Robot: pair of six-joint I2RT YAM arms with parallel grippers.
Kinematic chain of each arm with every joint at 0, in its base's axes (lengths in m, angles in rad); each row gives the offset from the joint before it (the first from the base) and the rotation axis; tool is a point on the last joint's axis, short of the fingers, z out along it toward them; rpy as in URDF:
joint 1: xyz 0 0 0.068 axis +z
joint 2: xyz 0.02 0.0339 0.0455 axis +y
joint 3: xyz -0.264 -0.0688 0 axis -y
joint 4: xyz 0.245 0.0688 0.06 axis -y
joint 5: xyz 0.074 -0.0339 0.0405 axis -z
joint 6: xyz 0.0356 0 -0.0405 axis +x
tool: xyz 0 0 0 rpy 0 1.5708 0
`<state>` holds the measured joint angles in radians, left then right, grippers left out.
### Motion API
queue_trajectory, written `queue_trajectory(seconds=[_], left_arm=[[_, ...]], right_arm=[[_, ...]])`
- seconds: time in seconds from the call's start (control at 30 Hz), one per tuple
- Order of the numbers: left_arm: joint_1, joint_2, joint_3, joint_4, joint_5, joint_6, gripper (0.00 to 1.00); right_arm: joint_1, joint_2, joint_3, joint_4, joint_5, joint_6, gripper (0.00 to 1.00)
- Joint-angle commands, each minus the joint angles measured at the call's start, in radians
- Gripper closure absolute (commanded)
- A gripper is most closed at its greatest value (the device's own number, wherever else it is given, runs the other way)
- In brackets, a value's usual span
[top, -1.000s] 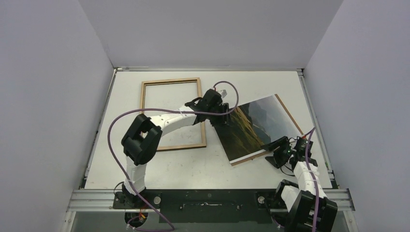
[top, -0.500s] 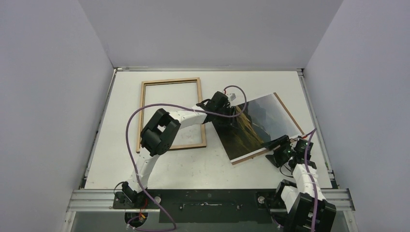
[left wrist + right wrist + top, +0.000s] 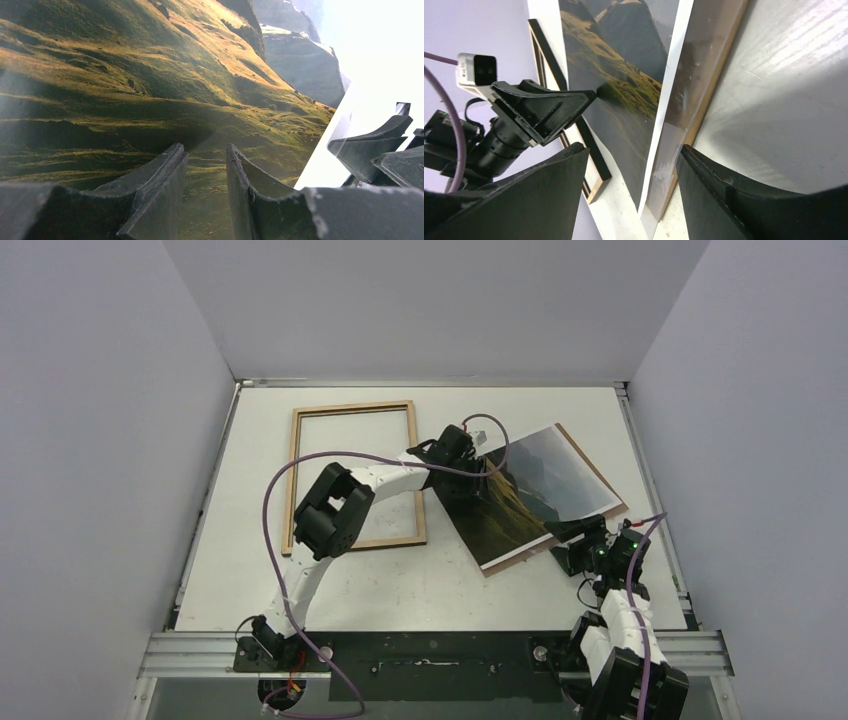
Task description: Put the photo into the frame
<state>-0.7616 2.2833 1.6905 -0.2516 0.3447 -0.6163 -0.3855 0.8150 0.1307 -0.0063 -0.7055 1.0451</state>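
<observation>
The photo (image 3: 535, 490), olive hills and grey mountains with a white border, lies tilted at the table's right on a brown backing board (image 3: 597, 472). The frame (image 3: 350, 475) lies wood side up to its left, with bare table inside it. My left gripper (image 3: 487, 478) is over the photo's left part, fingers a little apart and holding nothing. In the left wrist view (image 3: 204, 150) the photo (image 3: 125, 75) fills the picture under it. My right gripper (image 3: 570, 538) is wide open at the middle of the photo's near right edge. In the right wrist view (image 3: 633, 150) the photo (image 3: 624, 85) and the board (image 3: 719, 75) lie between its fingers.
The frame's black rim (image 3: 591, 145) and my left gripper (image 3: 544, 107) show in the right wrist view. My right gripper's fingers (image 3: 370, 150) show beside the photo's white border in the left wrist view. White walls close the table at the back and sides.
My left gripper has come down over the photo. The photo and board have turned slightly, the far corner swinging left. My right gripper has moved up a little at the middle of the near right edge.
</observation>
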Motion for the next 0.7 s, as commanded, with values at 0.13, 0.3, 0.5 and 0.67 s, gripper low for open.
queue_trajectory(seconds=[0.13, 0.3, 0.5, 0.67], left_arm=[[0.014, 0.112, 0.023, -0.248, -0.031, 0.028, 0.65], [0.021, 0.127, 0.057, -0.289, -0.011, 0.030, 0.65], [0.024, 0.139, 0.074, -0.301, 0.009, 0.029, 0.65], [0.024, 0.139, 0.071, -0.303, 0.016, 0.027, 0.65]], right_arm=[[-0.001, -0.008, 0.058, 0.096, -0.033, 0.027, 0.39], [-0.001, -0.018, 0.084, 0.054, -0.032, -0.038, 0.59], [0.000, 0.002, 0.087, 0.085, -0.038, -0.042, 0.73], [-0.002, 0.027, 0.091, 0.102, -0.039, -0.044, 0.81]])
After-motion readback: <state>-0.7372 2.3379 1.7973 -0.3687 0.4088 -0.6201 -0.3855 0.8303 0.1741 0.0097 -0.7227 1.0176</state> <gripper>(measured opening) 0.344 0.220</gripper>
